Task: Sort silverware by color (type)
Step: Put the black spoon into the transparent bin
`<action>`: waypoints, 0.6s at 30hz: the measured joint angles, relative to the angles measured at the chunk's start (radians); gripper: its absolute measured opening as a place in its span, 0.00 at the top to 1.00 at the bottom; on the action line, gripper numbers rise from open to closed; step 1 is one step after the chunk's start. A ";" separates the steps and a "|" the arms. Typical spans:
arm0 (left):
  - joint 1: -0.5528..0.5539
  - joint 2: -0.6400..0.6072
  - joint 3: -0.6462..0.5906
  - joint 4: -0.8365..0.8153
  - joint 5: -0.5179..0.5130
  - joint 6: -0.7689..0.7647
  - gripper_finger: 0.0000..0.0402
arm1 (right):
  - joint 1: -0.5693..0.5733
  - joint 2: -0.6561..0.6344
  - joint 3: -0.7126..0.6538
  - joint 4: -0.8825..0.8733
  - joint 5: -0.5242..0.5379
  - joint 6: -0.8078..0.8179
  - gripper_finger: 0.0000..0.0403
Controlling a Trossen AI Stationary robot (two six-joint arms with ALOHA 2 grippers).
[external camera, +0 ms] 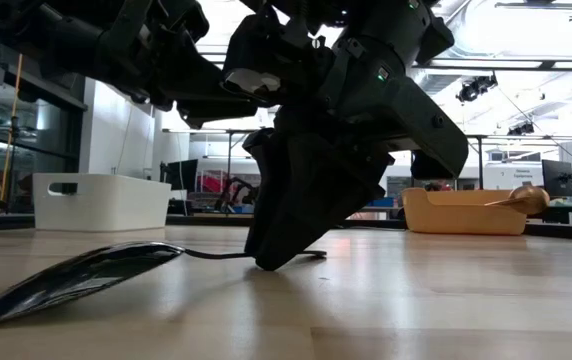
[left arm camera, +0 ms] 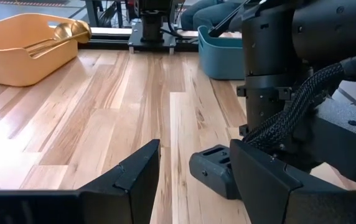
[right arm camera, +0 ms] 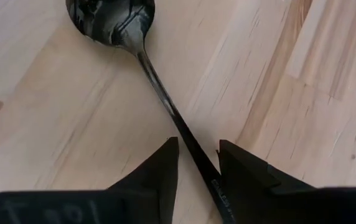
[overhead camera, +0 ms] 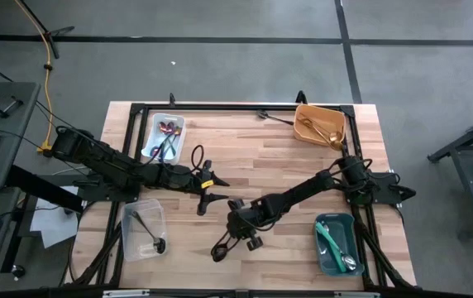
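black spoon (right arm camera: 142,59) handle end hidden under right hand (right arm camera: 198,165) (jaws straddling it)

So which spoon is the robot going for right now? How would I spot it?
Look at the wooden table, at its near edge between the clear bin and the teal bin. There the right gripper stands with its fingers either side of the handle of a black spoon. Another black spoon lies loose on the wood at the far edge, just left of the orange bin; all the others sit in bins.
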 joint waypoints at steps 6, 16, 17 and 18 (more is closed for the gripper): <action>0.000 0.000 0.000 -0.013 0.000 0.000 0.54 | 0.002 0.000 0.000 -0.035 -0.008 0.014 0.91; 0.000 -0.075 -0.001 -0.097 0.000 0.009 0.54 | 0.010 -0.002 -0.001 -0.088 0.012 0.104 0.97; 0.000 -0.101 -0.001 -0.128 0.000 0.009 0.54 | 0.010 -0.002 -0.001 -0.100 0.012 0.110 0.97; 0.000 -0.127 -0.001 -0.153 0.000 0.009 0.54 | 0.012 -0.003 -0.001 -0.115 0.012 0.120 0.97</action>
